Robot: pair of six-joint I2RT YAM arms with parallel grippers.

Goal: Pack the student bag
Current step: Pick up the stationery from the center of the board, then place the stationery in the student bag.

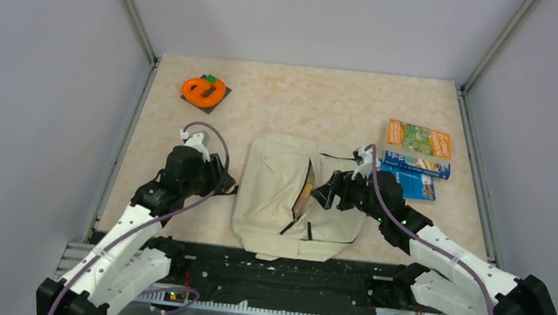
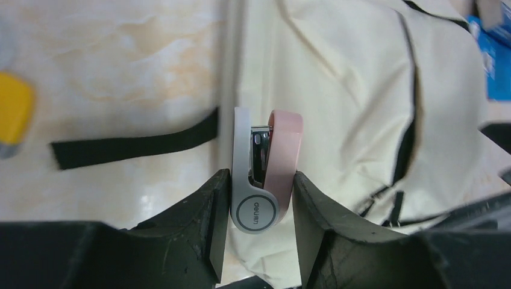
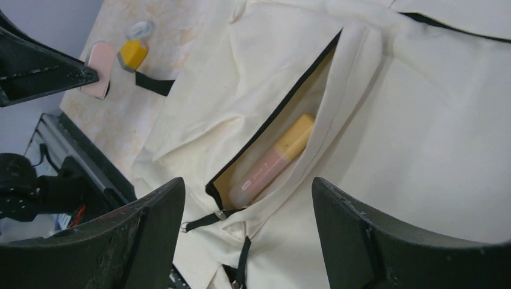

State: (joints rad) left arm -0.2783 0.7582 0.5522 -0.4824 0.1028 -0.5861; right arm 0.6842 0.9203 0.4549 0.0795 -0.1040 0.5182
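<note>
Left fingers (image 2: 199, 229) clamp stapler (image 2: 265, 174); right fingers (image 3: 138, 235) wide over student bag (image 1: 273, 181). Carry stapler over zip opening (image 3: 265, 141), lower before releasing.

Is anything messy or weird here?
Nothing is spilled or broken. The bag has its zip gaping open, with what looks like a marker inside, which fits packing. The books near the right edge lie fanned out, not squared. The left gripper pinches a stapler.

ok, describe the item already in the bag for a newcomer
Find the cream backpack mid-table. Its open zip pocket holds a pink stick with a yellow end. The other pink thing, a stapler, sits outside in the left gripper.
</note>
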